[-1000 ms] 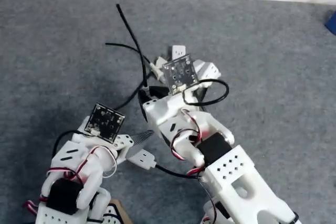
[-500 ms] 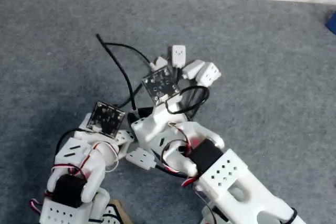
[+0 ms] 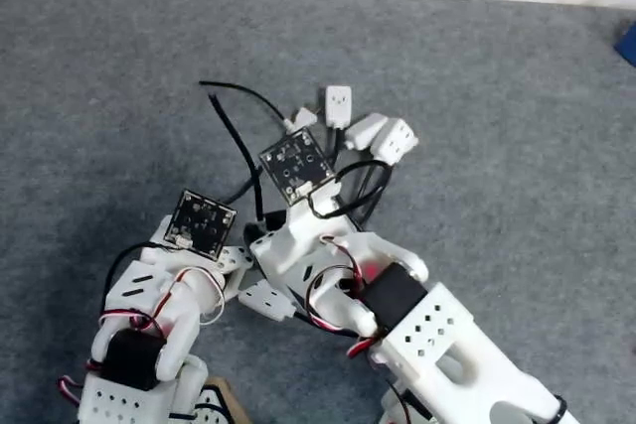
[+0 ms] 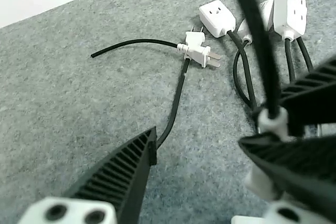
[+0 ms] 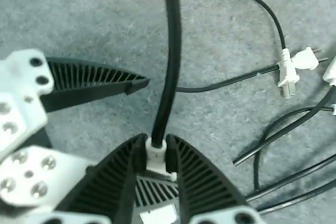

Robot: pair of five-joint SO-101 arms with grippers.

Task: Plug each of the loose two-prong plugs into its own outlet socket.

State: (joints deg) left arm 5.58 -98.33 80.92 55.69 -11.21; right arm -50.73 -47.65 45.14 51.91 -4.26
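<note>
A white moulded plug (image 5: 156,156) trailing a round, rubbery black cord (image 5: 170,51) is pinched between the ribbed black wedge jaws of the right gripper (image 5: 156,140), just left of centre in the high view. At its 12 o'clock two loose plugs (image 4: 201,56), white with thin metal prongs, lie touching on the fuzzy grey mat (image 3: 517,96). At 1 o'clock three boxy white sockets (image 3: 338,103) cluster. The left gripper (image 5: 137,83) sits near at 7 o'clock, jaws apart. A fourth socket (image 3: 266,300) lies at 6 o'clock.

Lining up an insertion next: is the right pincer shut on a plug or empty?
Shut: the right pincer clamps a white plug, its black cord running out ahead.
</note>
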